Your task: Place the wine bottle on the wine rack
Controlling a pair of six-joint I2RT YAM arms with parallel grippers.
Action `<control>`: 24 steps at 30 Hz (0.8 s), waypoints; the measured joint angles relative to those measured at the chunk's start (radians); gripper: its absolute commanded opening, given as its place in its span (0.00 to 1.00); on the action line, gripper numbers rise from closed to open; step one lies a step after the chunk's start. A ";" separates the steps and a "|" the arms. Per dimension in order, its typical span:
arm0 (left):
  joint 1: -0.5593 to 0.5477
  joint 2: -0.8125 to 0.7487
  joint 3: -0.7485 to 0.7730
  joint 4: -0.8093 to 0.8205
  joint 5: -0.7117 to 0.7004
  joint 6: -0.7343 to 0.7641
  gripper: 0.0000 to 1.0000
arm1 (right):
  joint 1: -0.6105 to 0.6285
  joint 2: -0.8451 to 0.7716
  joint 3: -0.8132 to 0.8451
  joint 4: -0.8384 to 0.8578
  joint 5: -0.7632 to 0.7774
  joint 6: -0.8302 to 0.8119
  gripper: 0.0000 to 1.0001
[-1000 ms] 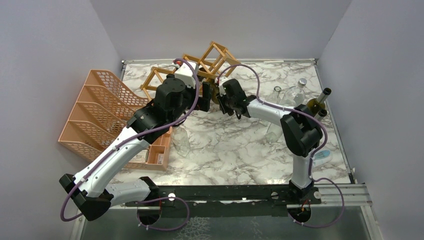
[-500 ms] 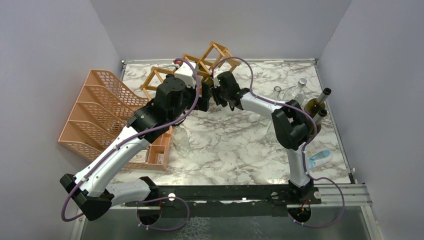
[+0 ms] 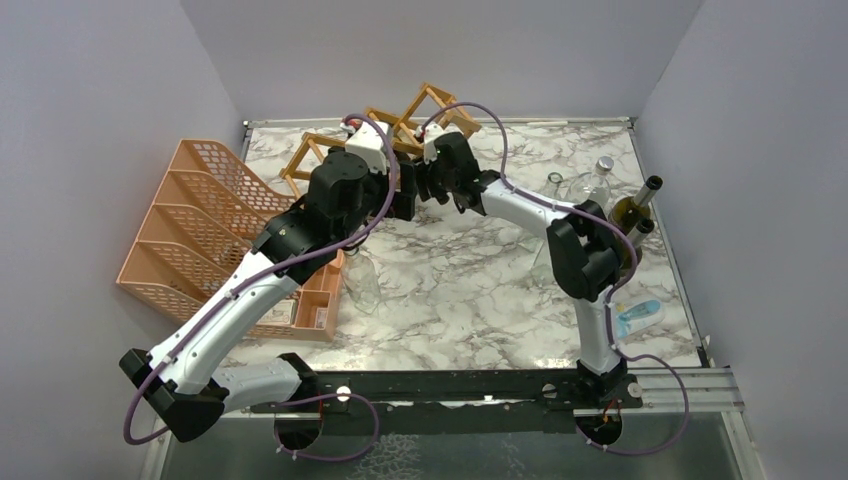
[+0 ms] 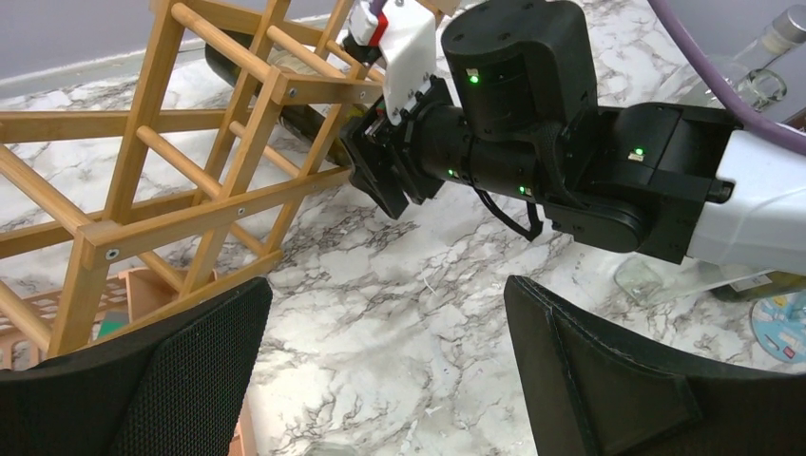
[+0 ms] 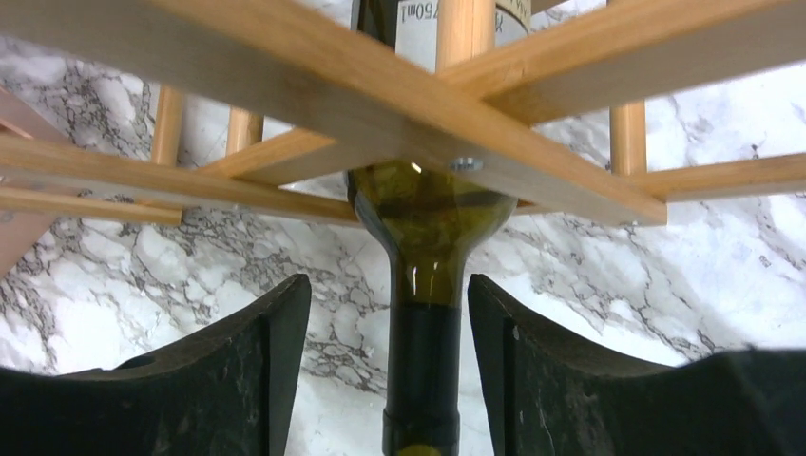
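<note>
The wine bottle (image 5: 430, 218), dark green glass with a black-capped neck, lies in a cell of the light wooden wine rack (image 5: 380, 104), neck pointing out toward my right wrist camera. My right gripper (image 5: 388, 285) is open, its fingers on either side of the neck with marble showing in both gaps. From the top, the right gripper (image 3: 425, 180) is at the near side of the wine rack (image 3: 400, 120). My left gripper (image 4: 385, 285) is open and holds nothing, above the marble beside the wine rack (image 4: 190, 161). The left wrist view shows the right gripper (image 4: 375, 176) at the wine bottle (image 4: 285, 119).
A salmon mesh tiered organizer (image 3: 190, 225) stands at the left. Clear glass bottles (image 3: 590, 185) and dark bottles (image 3: 640, 200) stand at the right edge. A clear glass (image 3: 360, 280) sits near the left arm. A blue-white object (image 3: 640, 315) lies at the near right.
My right arm moved back and left toward the rack with the bottle, and its jaws have opened off the neck. The left arm has hardly moved.
</note>
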 measured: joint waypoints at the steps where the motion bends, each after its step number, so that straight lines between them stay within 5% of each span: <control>1: 0.001 0.000 0.005 -0.004 0.000 0.001 0.99 | 0.000 -0.007 -0.010 -0.002 -0.001 0.002 0.67; 13: 0.005 -0.006 0.079 -0.005 -0.007 0.035 0.99 | 0.000 -0.315 -0.120 -0.078 -0.053 0.066 0.68; 24: 0.005 -0.109 0.069 -0.004 -0.002 0.058 0.99 | 0.001 -0.589 -0.378 -0.176 -0.304 0.229 0.67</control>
